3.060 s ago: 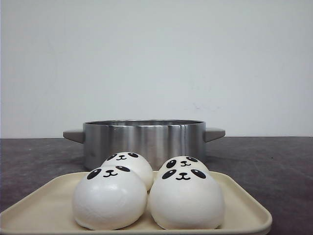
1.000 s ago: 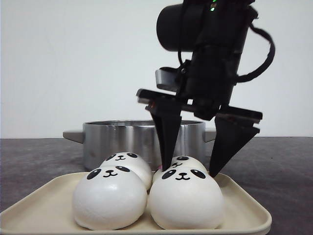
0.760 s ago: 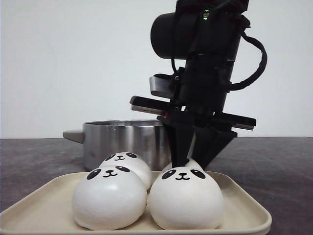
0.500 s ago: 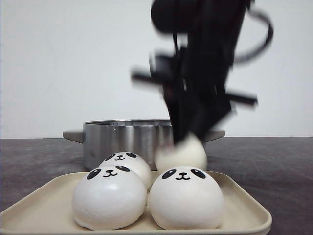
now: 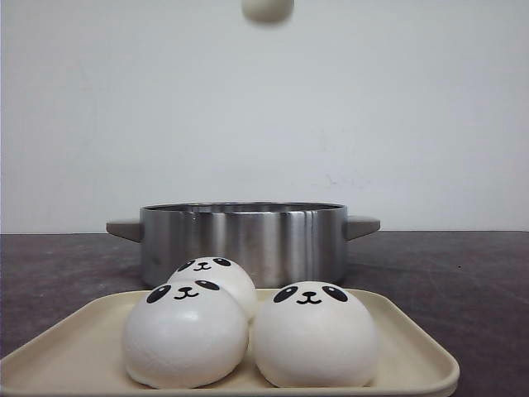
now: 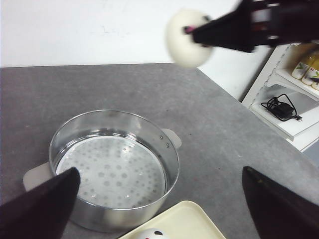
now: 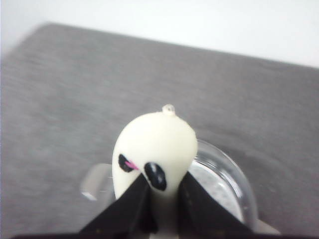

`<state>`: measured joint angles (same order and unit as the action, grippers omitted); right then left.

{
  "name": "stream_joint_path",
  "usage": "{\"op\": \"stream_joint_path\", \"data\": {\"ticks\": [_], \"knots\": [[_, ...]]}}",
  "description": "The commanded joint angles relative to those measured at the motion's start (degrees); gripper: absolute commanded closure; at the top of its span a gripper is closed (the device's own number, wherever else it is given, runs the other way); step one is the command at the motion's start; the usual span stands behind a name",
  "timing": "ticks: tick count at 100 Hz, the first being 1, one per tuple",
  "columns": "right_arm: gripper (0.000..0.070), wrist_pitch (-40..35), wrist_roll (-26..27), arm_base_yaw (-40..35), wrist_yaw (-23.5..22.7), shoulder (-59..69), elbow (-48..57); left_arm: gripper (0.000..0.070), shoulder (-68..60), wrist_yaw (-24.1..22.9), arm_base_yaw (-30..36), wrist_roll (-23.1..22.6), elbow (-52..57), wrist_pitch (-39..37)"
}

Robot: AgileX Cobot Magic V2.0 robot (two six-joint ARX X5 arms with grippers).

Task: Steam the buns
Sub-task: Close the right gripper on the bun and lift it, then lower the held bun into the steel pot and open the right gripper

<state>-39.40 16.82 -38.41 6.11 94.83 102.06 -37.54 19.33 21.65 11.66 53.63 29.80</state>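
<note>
Right pincer (image 6: pixel 199 36) pinches 1 bun (image 6: pixel 185 37) above pot (image 6: pixel 115 169).

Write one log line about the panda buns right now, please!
right end effector: shut on lifted bun | left end effector: open | tray: three buns | steamer pot: no buns

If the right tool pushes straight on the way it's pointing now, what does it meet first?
Probably the steamer pot: in the right wrist view it lies just beyond the right tool and its held bun. Depth is unclear.
</note>
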Motion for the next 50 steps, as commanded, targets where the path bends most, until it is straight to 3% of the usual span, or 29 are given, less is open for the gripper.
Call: {"op": "stream_joint_path", "data": {"ticks": [1, 50], "knots": [[0.0694, 0.13, -1.90, 0.76, -0.09, 5.20, 0.96, 0.0069, -0.28, -0.31, 0.42, -0.28, 0.72, -0.61], [0.0694, 2.99, -4.02, 3.67, -0.04, 27.08, 0.96, 0.0069, -0.28, -0.31, 0.61, -0.28, 0.72, 3.85]]}}
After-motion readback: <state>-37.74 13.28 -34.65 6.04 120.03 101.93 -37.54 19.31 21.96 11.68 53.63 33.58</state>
